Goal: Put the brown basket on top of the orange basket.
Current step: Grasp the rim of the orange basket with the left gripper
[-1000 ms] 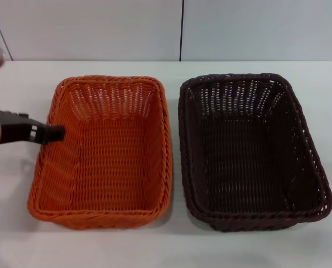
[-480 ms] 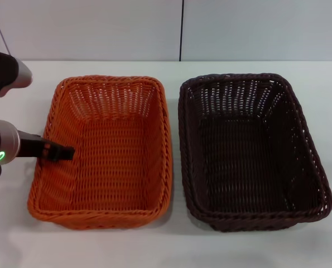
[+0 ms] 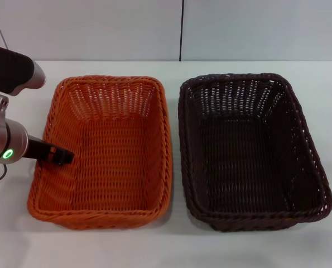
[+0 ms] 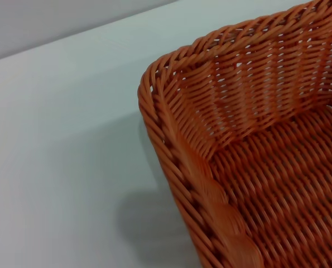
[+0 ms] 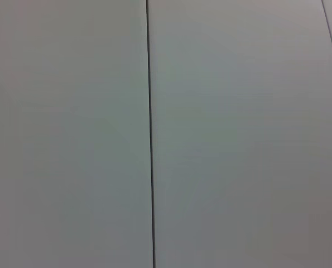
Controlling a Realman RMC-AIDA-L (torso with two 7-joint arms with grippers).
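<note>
Two woven baskets side by side on the white table (image 3: 20, 240), apart by a narrow gap: orange basket (image 3: 107, 151) on the left, brown basket (image 3: 249, 151) on the right, neither stacked. Left gripper (image 3: 58, 156) over the orange basket's left rim, black tip just inside the wall; fingers possibly closed, cannot tell from here. Right wrist view filled by a pale wall panel (image 5: 238, 134) only.
</note>
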